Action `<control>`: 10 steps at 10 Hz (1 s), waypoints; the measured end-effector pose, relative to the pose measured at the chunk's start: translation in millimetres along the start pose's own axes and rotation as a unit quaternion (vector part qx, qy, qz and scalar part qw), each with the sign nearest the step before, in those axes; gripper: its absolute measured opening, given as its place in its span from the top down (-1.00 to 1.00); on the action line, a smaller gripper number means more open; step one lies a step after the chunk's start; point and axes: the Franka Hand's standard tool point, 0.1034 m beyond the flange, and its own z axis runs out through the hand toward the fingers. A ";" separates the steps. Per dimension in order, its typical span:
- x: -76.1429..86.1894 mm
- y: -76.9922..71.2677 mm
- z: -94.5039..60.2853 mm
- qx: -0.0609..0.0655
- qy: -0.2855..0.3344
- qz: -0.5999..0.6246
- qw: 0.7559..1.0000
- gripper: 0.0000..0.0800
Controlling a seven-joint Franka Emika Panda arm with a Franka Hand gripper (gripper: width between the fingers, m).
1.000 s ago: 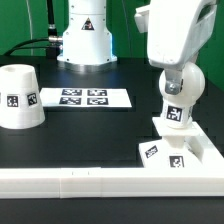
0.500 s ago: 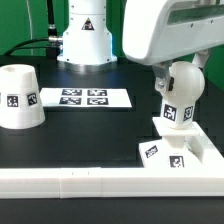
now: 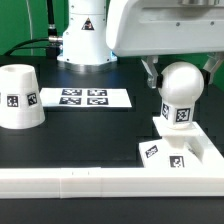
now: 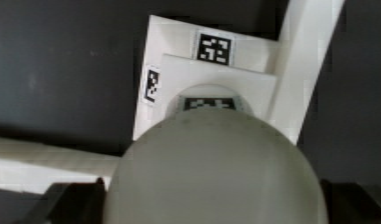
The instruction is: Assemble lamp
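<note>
White plastic shade (image 3: pixel 20 97) stands on the black surface (image 3: pixel 90 135) at the exterior view's left. Further right, the gripper (image 3: pixel 178 72) is clenched round the bulb (image 3: pixel 181 95), upright in the top of the base (image 3: pixel 165 146). Best to keep turning it to screw it into the base, then let go.

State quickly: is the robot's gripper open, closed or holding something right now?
Gripper: closed, holding the round white plastic bulb.

I see exterior view bright, evenly lit; whites near blown out against black desk (image 3: pixel 80 135). My wrist view dimmer, grainy; bulb (image 4: pixel 213 165) close, blurred, out of focus.
</note>
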 end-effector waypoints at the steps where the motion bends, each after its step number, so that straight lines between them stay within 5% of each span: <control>1: -0.4 0.6 0.3 0.003 0.004 0.060 0.998 -0.44; 6: 1.8 -0.1 0.6 0.018 0.010 0.348 0.937 -0.44; 10: 3.2 -0.4 0.5 0.030 0.001 0.451 0.892 -0.44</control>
